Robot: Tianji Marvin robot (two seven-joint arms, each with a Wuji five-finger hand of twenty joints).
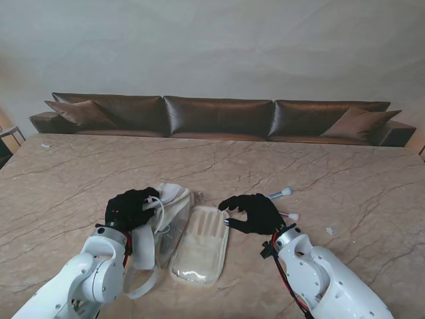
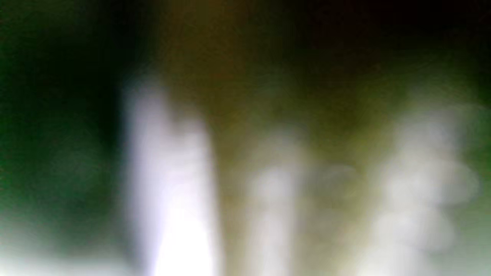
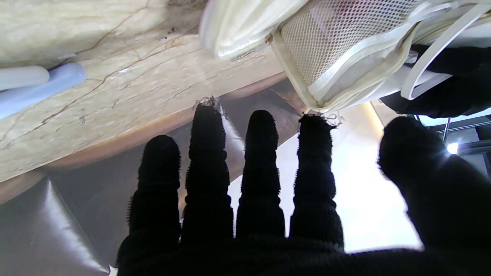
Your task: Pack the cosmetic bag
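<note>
bag open, brushes waiting

the marble counter carries an unzipped cosmetics bag lying between the 2 arms. the left hand grips its far flap, fingers curled on the fabric. the right hand hovers just beside the bag, fingers spread, holding nothing. packing looks barely begun: 2 brushes lie loose behind that hand. the right wrist view adds the bag's mesh pocket; the left wrist view is only blur.

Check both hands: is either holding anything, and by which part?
Left hand grips the cosmetics bag at its open upper edge by the strap. Right hand holds nothing, its fingers spread.
</note>
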